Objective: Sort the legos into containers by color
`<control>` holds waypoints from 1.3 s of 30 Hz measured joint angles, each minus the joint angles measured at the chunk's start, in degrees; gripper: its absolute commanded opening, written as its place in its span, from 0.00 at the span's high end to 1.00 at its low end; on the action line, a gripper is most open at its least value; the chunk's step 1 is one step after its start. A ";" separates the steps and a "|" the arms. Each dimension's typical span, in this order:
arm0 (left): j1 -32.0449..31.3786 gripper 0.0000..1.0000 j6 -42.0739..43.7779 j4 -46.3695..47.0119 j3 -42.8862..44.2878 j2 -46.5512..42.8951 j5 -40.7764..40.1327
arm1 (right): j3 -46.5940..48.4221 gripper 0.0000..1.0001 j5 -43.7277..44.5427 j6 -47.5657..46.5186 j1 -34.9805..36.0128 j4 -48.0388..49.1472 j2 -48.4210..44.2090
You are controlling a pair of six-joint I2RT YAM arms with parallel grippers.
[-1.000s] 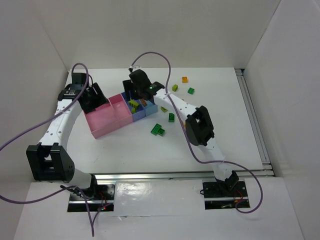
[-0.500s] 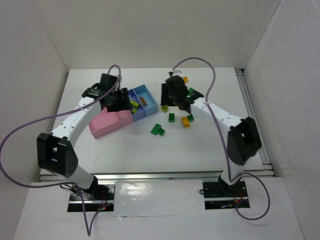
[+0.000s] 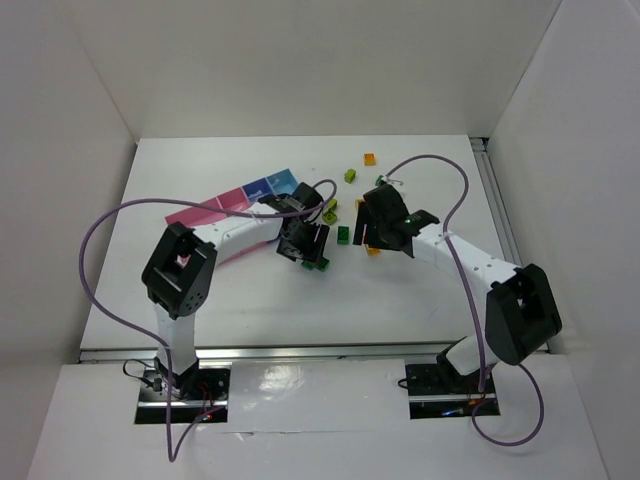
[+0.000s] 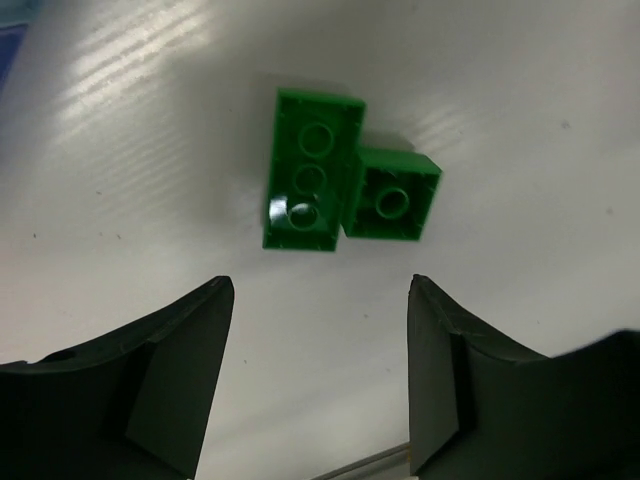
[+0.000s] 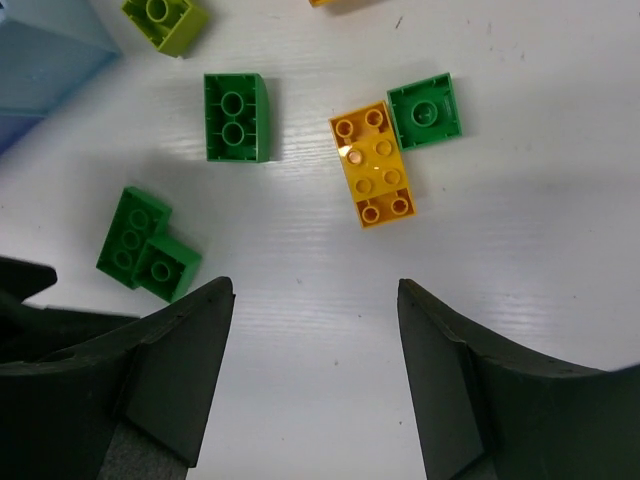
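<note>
Left hand (image 4: 320, 290) moved over green bricks (image 4: 340, 180), spread, empty, right hand (image 5: 315, 290) spread above orange brick (image 5: 373, 165)

Green legos (image 4: 312, 170) and an orange lego (image 5: 373, 165) lie loose on the table; bins (image 3: 240, 196) are pink and blue.

Hangs over the white bench (image 4: 520, 120) with the tool (image 4: 320, 300) spread wide, gripping nothing. Just past the tips, studs down: long green brick (image 4: 310, 170), with small square green brick (image 4: 392, 195) touching its right side.
</note>
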 measured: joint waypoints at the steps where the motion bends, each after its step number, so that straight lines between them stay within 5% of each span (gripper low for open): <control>1: 0.00 0.27 -0.04 0.02 0.61 1.09 -0.70 | -0.02 0.26 -0.13 0.09 -0.13 -0.31 0.00; 28: -4.33 0.10 1.68 -1.46 12.90 11.89 -7.34 | 0.61 0.25 -1.66 -0.72 -1.46 -2.73 -0.52; 39: -2.89 0.24 1.33 -1.09 6.69 9.99 -9.60 | 1.64 0.25 -1.66 -1.09 -1.46 -3.43 0.07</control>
